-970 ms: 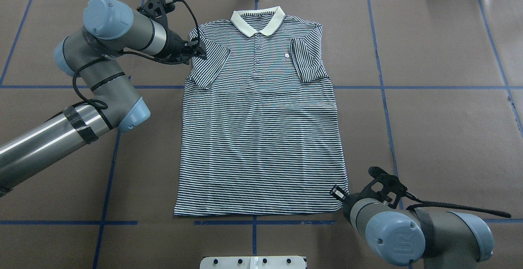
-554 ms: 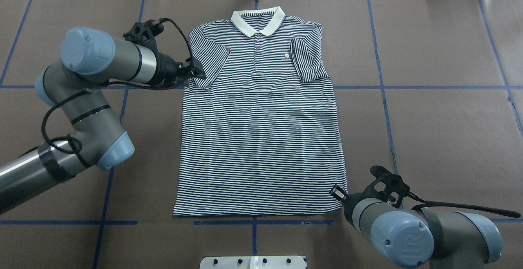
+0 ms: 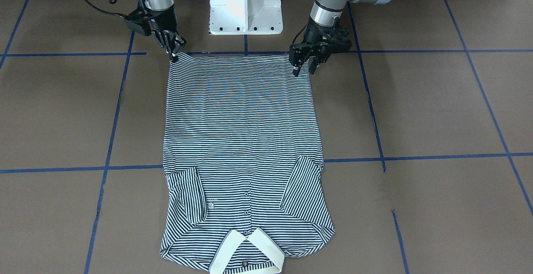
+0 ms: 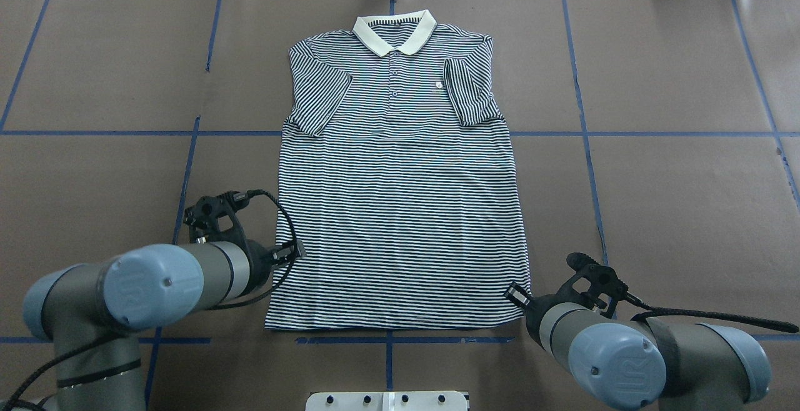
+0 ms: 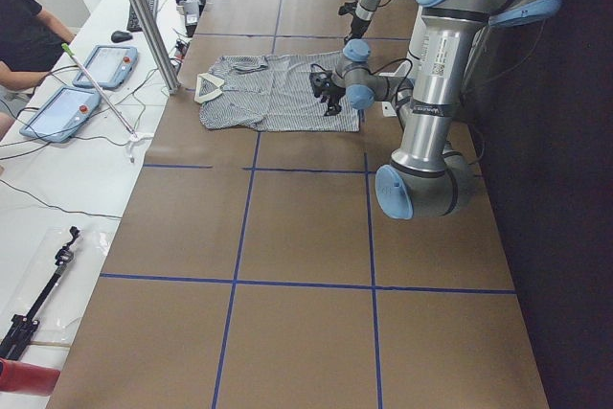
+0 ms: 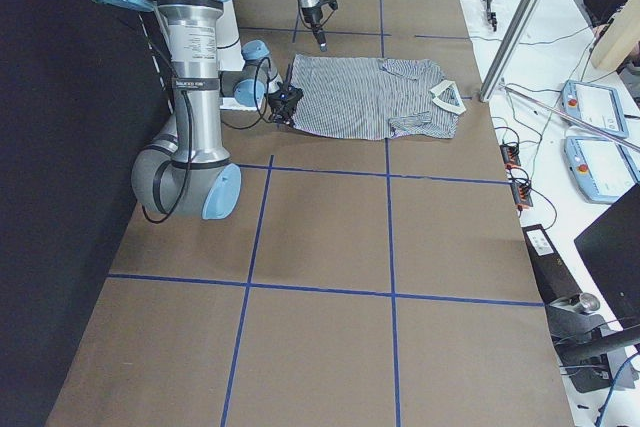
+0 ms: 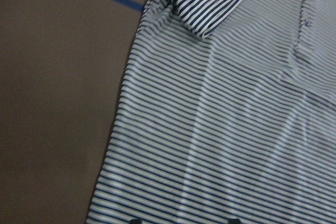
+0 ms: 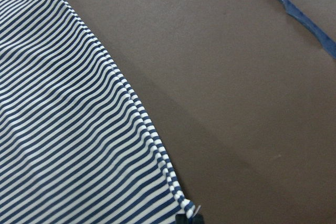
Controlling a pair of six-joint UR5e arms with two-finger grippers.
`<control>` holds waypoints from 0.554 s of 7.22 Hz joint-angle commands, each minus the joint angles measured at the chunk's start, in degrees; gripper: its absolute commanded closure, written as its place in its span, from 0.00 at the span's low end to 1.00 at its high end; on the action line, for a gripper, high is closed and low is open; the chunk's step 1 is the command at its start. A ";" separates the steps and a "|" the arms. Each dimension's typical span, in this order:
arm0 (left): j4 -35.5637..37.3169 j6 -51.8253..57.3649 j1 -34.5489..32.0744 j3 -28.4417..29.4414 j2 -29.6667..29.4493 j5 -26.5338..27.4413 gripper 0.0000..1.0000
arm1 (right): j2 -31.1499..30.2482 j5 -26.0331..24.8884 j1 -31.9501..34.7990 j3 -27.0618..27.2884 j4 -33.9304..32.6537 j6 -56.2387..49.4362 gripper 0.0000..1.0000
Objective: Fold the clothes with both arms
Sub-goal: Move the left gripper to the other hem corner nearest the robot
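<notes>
- Left pincer (image 3: 304, 69): I am holding its fingers apart, pointing down over the hem corner of the polo shirt (image 3: 241, 132) on my left side. One fingertip is standing over the striped cloth and the other at the side edge. I cannot tell whether either is touching.
- Right pincer (image 3: 172, 56): I am holding its fingers together on the other hem corner. The cloth is bunching slightly at the tips in the right wrist view.
- Polo shirt: it is lying flat and face up on the table (image 3: 416, 111). The hem is running from one pincer to the other, and the body is stretching away from both.
- Collar (image 3: 250, 253): cream, lying at the end of the shirt farthest from the pincers.
- Sleeves (image 3: 302, 190): both are lying folded in over the chest, well away from the pincers.
- Tape lines (image 3: 416, 156): blue, crossing the brown table; one is running just behind both pincers.
</notes>
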 commanded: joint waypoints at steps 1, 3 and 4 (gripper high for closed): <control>1.31 -2.14 4.11 -0.73 1.65 3.14 0.37 | -0.38 0.00 0.00 -0.07 0.00 0.00 1.00; 1.58 -2.23 5.16 -0.29 2.00 3.05 0.37 | -0.47 0.09 0.00 -0.07 0.00 0.00 1.00; 1.58 -2.49 5.77 0.15 2.00 2.96 0.37 | -0.39 0.09 -0.09 -0.07 0.00 0.00 1.00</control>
